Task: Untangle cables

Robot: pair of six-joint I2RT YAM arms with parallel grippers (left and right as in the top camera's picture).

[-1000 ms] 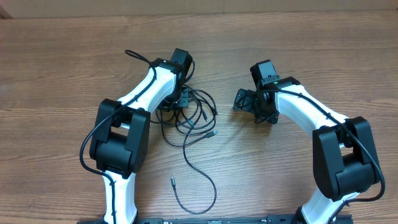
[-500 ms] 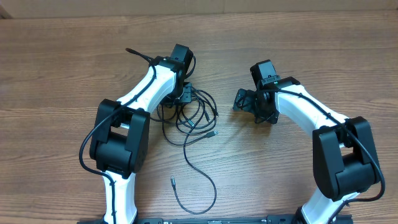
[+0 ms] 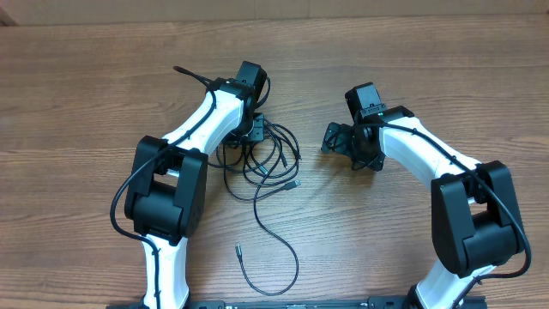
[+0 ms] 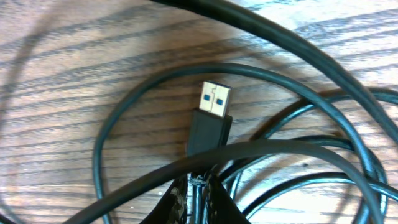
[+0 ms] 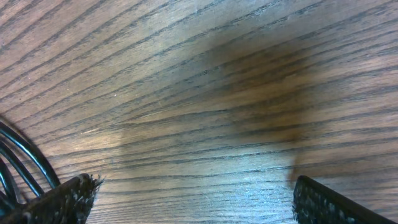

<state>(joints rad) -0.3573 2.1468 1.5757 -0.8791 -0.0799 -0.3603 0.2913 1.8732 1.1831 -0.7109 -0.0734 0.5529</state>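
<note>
The cables lie as a tangle of thin black loops at the table's middle. One cord trails toward the front in a long loop that ends in a small plug. A silver-tipped plug lies at the tangle's right. My left gripper sits over the tangle's far left side. In the left wrist view its fingertips stand narrowly apart with thin cable strands pinched between them. A USB plug lies just ahead. My right gripper is open, low over bare wood to the right of the tangle, holding nothing.
The thick black cable of the left arm arches over the wood behind the tangle. In the right wrist view a few cable loops show at the left edge beside my right gripper's fingertip.
My left gripper has shifted slightly toward the far side, the tangle staying about where it was. The right arm has not moved.
</note>
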